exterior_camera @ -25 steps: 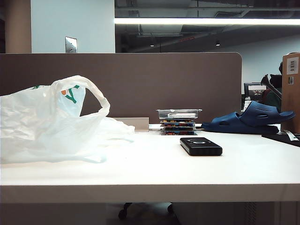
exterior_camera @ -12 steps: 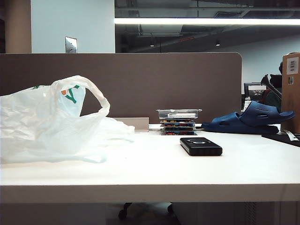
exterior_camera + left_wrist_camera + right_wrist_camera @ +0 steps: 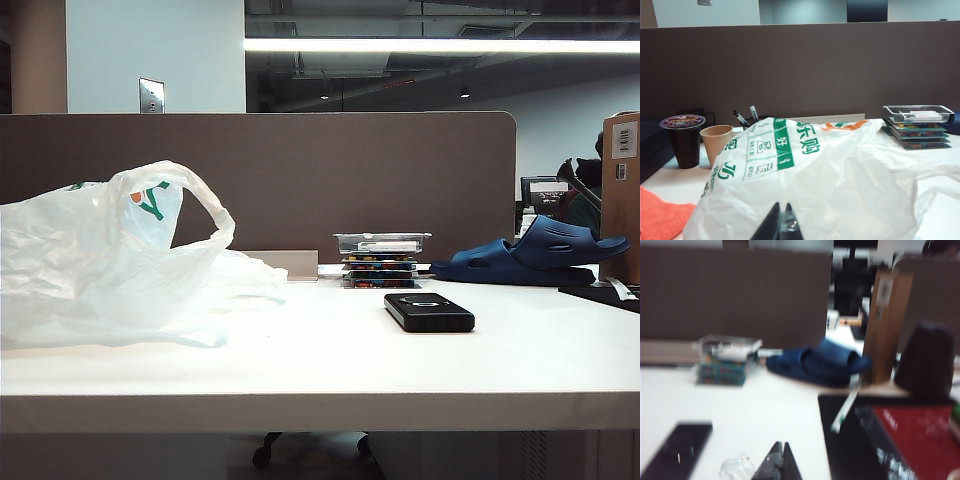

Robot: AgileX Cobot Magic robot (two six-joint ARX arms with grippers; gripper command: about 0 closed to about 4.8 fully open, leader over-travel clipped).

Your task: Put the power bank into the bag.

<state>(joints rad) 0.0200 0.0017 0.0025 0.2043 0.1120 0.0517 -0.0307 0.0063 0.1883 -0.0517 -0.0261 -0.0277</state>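
Left claw [image 3: 781,226] clenched, empty, raised before the bag [image 3: 830,185]; right claw [image 3: 776,464] clenched, empty, raised, short of the power bank [image 3: 676,449]. The exterior view shows neither arm: the power bank [image 3: 429,312] lies flat on the tabletop [image 3: 330,360], well apart from the bag [image 3: 110,265], bare surface between, stacked cases [image 3: 380,262] behind

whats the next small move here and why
Probably open the right gripper and ease it toward the power bank. Both grippers are shut and empty, the left gripper sits by the bag, and the power bank lies untouched on the table.
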